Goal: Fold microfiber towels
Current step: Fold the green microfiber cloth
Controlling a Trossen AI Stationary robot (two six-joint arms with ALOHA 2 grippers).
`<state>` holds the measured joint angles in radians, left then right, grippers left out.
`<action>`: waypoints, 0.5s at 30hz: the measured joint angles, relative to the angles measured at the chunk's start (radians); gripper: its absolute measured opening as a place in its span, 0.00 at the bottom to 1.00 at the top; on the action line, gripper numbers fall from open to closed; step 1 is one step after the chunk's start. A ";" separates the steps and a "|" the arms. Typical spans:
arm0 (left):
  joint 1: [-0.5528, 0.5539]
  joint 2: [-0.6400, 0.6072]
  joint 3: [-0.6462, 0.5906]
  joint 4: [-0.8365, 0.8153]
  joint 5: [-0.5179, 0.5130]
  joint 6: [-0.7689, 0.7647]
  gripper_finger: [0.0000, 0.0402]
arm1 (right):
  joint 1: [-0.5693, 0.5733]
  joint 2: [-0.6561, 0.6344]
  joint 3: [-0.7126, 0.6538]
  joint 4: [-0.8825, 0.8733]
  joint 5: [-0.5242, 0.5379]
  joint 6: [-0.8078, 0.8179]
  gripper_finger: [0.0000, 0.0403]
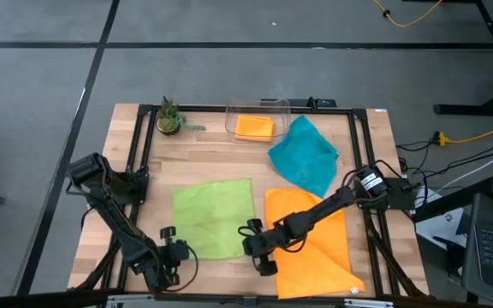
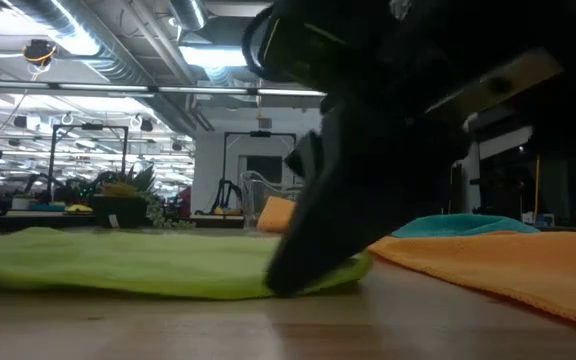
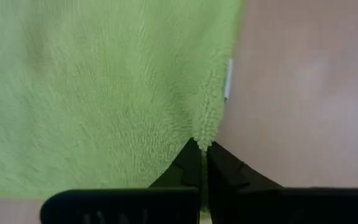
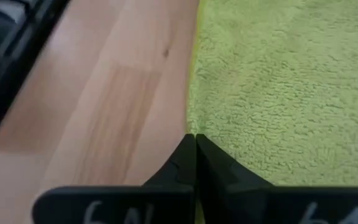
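While the lime green towel (image 1: 213, 221) lay flat, the left gripper (image 3: 202, 149) and right gripper (image 4: 194, 138) each pinched its near edge.

lime towel (image 1: 213, 221): flat on the table (image 1: 127, 188), left of centre
orange towel (image 1: 315, 244): just right of the lime towel, near front edge
teal towel (image 1: 305, 156): behind the orange towel
clear bin (image 1: 258, 119): at the back, another orange towel (image 1: 254, 127) in it
plant (image 1: 169, 117): back, left of the bin
left gripper (image 1: 176, 250): at lime towel's front left corner
right gripper (image 1: 252, 240): at its front right corner
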<state>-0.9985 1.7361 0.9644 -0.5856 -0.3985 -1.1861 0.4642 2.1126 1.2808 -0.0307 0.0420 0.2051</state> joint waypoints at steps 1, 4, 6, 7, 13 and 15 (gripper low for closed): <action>0.000 -0.004 0.026 0.002 -0.006 0.011 0.00 | 0.004 -0.007 0.019 -0.043 0.027 0.000 0.01; -0.001 -0.006 0.080 -0.015 0.017 0.018 0.00 | 0.018 -0.027 0.091 -0.173 0.098 0.000 0.00; -0.002 -0.005 0.118 -0.034 0.023 0.018 0.00 | 0.032 -0.027 0.147 -0.258 0.137 -0.001 0.00; -0.002 -0.006 0.140 -0.050 0.021 0.018 0.00 | 0.041 -0.027 0.173 -0.301 0.153 -0.004 0.00; -0.002 -0.008 0.234 -0.263 0.004 0.019 0.00 | 0.090 -0.026 0.314 -0.474 0.366 -0.074 0.00; -0.002 -0.008 0.256 -0.349 -0.003 0.018 0.00 | 0.093 -0.029 0.332 -0.479 0.432 -0.100 0.00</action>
<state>-1.0008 1.7283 1.2204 -0.9346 -0.4014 -1.1683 0.5575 2.0838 1.6130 -0.5100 0.4736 0.1049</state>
